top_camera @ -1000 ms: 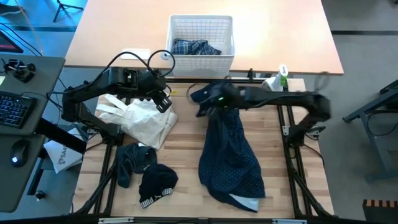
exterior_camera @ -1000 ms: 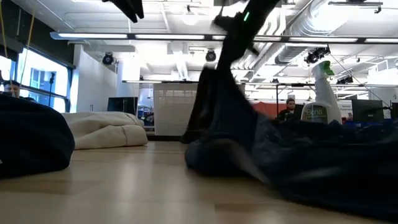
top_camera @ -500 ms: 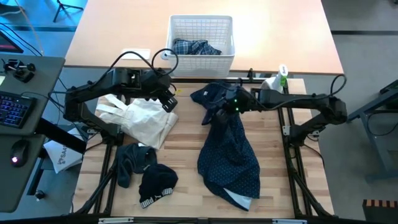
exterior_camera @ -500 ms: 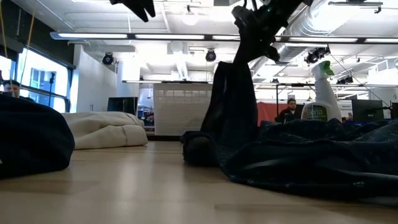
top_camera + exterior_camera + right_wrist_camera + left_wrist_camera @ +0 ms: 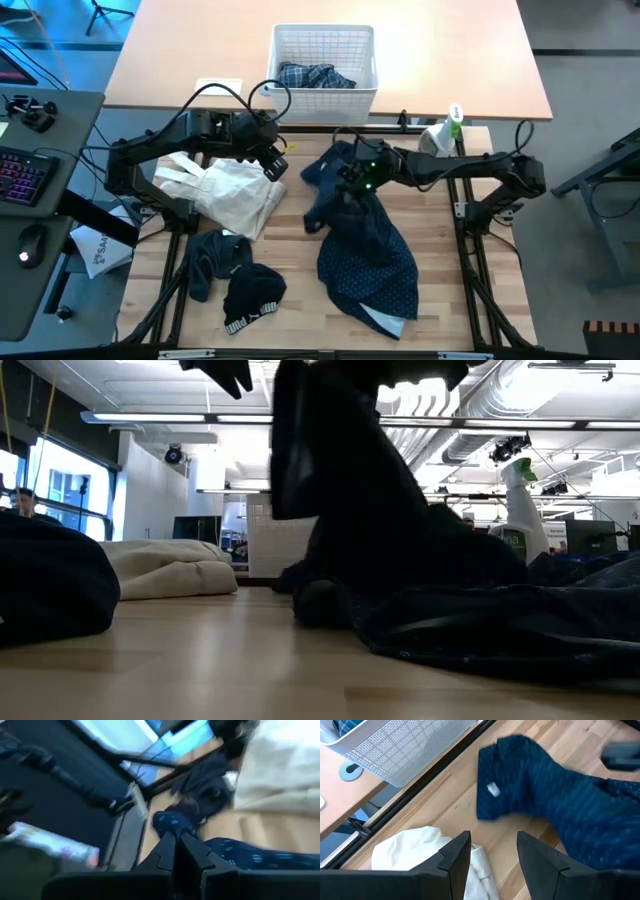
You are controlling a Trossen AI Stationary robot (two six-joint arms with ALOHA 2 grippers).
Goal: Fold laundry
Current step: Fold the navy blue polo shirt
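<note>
The navy shirt with tiny white dots lies on the wooden table's right half, its far part raised; it hangs as a dark mass in the low view. My right gripper is shut on that raised part. My left gripper hovers open and empty above a cream cloth; its fingers frame the table. The blue-and-white plaid shirt lies in the white basket. Two small dark pieces lie near the front left. My right gripper pinches a bunched part of the navy shirt's far end between its two shut fingers. That end is lifted clear and the cloth hangs slack below the gripper. The shirt's near end lies on the table.
A spray bottle stands at the table's far right. The basket sits on the lighter table beyond the far edge. A keyboard and mouse are off to the left. Bare wood shows between the dark pieces and the navy shirt.
My right gripper, still shut on the navy shirt, has swung toward the table's right edge and then back toward the left and near edges. The shirt's raised far part has swung out and spread to the left; its near end has stayed on the table.
</note>
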